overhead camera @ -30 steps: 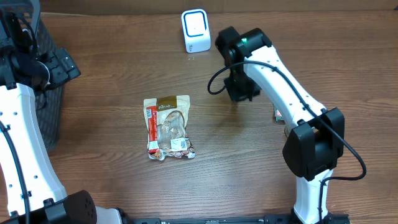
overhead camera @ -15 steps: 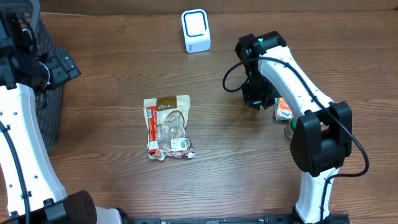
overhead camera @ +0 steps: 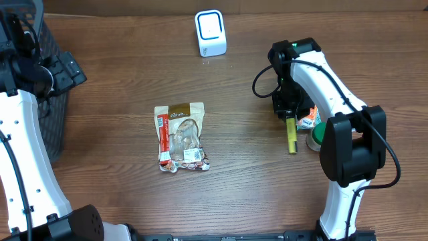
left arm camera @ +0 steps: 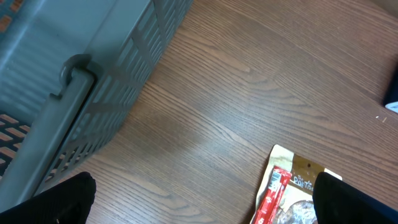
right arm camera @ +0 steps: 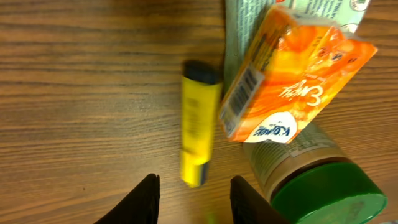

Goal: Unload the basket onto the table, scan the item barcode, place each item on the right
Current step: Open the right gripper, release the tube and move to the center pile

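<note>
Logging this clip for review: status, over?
Status: left jaws open, empty, by the basket; right jaws open over the yellow tube, just released and still toppling onto the table, unheld. Orange packet and jar crowd its side; scanner stands well away.

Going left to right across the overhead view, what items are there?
basket → snack pouch → white scanner → yellow tube. The orange packet and green-lidded jar sit just right of the tube, overlapping each other, so their order is unclear.
</note>
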Motion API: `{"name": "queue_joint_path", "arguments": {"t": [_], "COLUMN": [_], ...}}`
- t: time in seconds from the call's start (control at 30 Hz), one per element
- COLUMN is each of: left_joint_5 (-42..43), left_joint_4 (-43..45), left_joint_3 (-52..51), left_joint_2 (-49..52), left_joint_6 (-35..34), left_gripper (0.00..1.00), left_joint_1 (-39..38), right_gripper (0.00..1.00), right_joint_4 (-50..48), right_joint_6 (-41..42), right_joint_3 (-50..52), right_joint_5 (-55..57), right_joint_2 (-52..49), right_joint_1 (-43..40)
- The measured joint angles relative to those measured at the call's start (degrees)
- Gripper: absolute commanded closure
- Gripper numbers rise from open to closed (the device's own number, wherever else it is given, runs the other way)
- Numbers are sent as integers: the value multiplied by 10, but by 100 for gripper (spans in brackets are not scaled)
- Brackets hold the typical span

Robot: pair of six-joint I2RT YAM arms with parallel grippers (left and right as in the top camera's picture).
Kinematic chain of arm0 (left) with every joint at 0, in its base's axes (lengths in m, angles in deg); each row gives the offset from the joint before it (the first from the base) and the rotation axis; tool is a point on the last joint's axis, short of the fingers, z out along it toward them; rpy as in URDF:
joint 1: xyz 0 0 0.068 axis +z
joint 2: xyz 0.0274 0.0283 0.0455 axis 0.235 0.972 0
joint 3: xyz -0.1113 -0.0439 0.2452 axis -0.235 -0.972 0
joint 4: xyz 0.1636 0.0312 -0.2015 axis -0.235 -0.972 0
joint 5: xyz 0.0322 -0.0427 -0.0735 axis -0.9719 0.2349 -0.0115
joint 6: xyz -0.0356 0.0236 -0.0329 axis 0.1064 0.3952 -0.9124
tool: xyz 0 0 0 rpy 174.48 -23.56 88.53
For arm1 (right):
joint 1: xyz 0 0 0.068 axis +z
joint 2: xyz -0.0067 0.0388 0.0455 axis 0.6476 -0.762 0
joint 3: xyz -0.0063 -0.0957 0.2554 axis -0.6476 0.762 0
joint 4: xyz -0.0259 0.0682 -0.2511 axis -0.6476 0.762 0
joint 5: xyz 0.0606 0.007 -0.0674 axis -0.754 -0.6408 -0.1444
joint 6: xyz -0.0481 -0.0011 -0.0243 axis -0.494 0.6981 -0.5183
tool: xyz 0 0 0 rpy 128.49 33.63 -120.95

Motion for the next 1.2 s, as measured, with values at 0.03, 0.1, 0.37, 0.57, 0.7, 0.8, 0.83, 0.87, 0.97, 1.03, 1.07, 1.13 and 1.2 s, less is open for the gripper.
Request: {"name": "queue_joint_path", "arguments": {"t": [0.03, 0.1, 0.37, 0.57, 0.7, 0.8, 0.83, 0.87, 0.97, 1.03, 1.07, 1.13, 1.2], "left_joint_5": [0, 0, 0, 0, 0, 0, 0, 0, 0, 0, 0, 0, 0], "left_joint_4": [0, 0, 0, 0, 0, 0, 0, 0, 0, 0, 0, 0, 0], "left_joint_3": [0, 0, 0, 0, 0, 0, 0, 0, 0, 0, 0, 0, 0], "left_joint_2": [0, 0, 0, 0, 0, 0, 0, 0, 0, 0, 0, 0, 0], "left_joint_6": [0, 0, 0, 0, 0, 0, 0, 0, 0, 0, 0, 0, 0], "left_gripper": [0, 0, 0, 0, 0, 0, 0, 0, 0, 0, 0, 0, 0], "left_joint_1": [0, 0, 0, 0, 0, 0, 0, 0, 0, 0, 0, 0, 0], "right_gripper": [62, 63, 70, 63, 59, 56, 55, 53, 52, 49, 48, 48, 49], "right_joint_4": [-3, -17, -76, -143, -201, -265, -282, -303, -359, -394, -409, -432, -450], "right_joint_6": [0, 0, 0, 0, 4, 17, 21, 28, 47, 56, 61, 64, 67], "right_joint_3": [0, 0, 0, 15, 29, 48, 55, 62, 86, 99, 104, 113, 116], "right_joint_5": [0, 0, -77, -169, -231, -280, -289, -297, -316, -322, -324, -322, -312], "right_joint_2": [0, 0, 0, 0, 0, 0, 0, 0, 0, 0, 0, 0, 0], "right_joint_1": [0, 0, 1, 10, 26, 50, 58, 68, 108, 136, 149, 174, 201]}}
